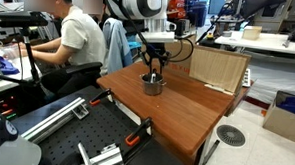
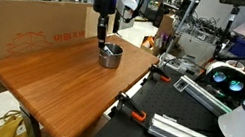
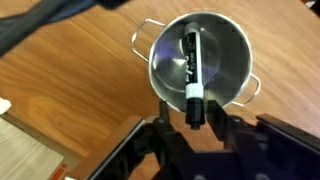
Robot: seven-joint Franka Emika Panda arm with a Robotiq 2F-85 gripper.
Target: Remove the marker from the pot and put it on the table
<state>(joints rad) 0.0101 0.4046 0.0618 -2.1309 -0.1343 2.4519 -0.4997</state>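
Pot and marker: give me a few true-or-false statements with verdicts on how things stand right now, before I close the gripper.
1. The marker lies inside the pot. True.
2. The gripper is shut on the marker. False: in the wrist view its fingers stand apart, one on each side of the marker's near end.
3. The pot stands upright on the table. True.
4. The gripper is well off to one side of the pot. False: in both exterior views it hangs directly over the pot.
5. A cardboard sheet stands along one edge of the table. True.
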